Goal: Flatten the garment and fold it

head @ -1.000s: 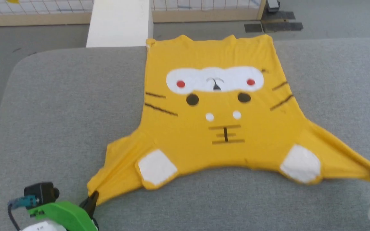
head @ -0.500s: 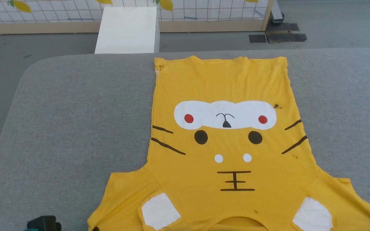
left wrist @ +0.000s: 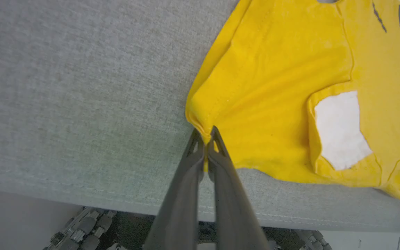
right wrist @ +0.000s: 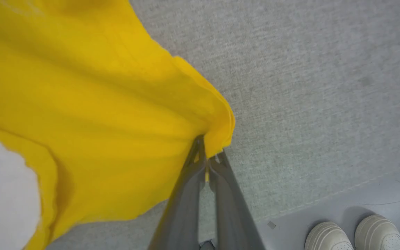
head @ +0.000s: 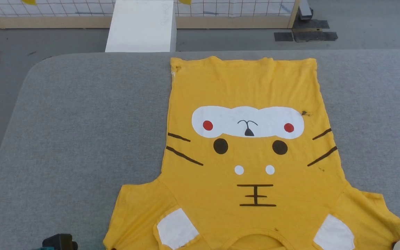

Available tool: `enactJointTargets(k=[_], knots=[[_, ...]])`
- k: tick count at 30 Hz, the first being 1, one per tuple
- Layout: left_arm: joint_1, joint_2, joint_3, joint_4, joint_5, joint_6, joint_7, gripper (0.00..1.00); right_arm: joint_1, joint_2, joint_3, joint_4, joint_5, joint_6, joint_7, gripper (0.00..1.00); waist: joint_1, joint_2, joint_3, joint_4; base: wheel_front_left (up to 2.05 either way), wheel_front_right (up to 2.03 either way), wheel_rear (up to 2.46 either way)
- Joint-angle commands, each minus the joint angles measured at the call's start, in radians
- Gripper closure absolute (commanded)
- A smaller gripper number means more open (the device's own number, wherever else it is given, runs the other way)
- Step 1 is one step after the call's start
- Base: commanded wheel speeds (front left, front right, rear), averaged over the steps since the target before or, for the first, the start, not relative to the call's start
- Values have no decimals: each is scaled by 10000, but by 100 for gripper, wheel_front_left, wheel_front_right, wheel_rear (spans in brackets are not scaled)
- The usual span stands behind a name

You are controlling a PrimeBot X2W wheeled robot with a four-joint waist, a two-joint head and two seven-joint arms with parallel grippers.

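One bright yellow short-sleeved T-shirt (head: pixel 248 86), on one grey fabric-covered counter (head: pixel 82 139). Its print counts two red dots (head: pixel 207 125), two round black eyes (head: pixel 220 146), two small white dots (head: pixel 239 170) and four dark whisker strokes (head: pixel 184 156), with two white sleeve patches (head: pixel 177 229). Two long dark-fingered claws: one left claw (left wrist: pixel 206 133), one right claw (right wrist: pixel 207 152). One white rectangular block (head: pixel 141 27). Two pale shoes (right wrist: pixel 328 238) on the floor.
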State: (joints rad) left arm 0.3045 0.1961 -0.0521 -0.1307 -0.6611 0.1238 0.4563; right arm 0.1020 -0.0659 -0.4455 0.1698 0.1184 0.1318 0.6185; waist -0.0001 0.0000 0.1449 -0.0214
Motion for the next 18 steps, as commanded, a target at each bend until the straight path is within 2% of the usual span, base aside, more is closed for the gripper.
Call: enactJointTargets(k=[1, 2, 3, 4, 11, 15, 18], knots=[[-149, 48, -17, 45, 8, -41, -41, 100, -72, 155, 74, 226, 84, -11, 131, 96, 1, 0, -20, 28, 0, 0, 0], [-144, 46, -15, 30, 0, -49, -64, 100, -29, 153, 49, 118, 129, -11, 135, 68, 1, 0, -35, 44, 0, 0, 0], [-139, 38, -9, 16, -19, -55, -82, 100, 9, 138, 25, -3, 183, -11, 106, 14, 1, 0, -47, 54, 0, 0, 0], [-132, 39, -8, 0, -32, -62, -90, 100, 28, 99, -20, -217, 249, -11, -31, 0, 1, 0, -59, 65, 0, 0, 0], [-147, 60, -52, -123, 31, -65, -203, 100, -574, -95, -89, -1403, 818, -11, -1627, 0, 1, 0, 12, 94, 0, 0, 0], [-351, 3, -172, -201, 47, -110, -246, 100, -1662, -350, 410, -1499, 1203, -11, -2791, 0, 1, 0, 302, 214, 0, 0, 0], [-596, -44, -299, -284, 112, -145, -297, 100, -2743, -773, 920, -1065, 1406, -11, -3551, 0, 1, 0, 625, 387, 0, 0, 0]])
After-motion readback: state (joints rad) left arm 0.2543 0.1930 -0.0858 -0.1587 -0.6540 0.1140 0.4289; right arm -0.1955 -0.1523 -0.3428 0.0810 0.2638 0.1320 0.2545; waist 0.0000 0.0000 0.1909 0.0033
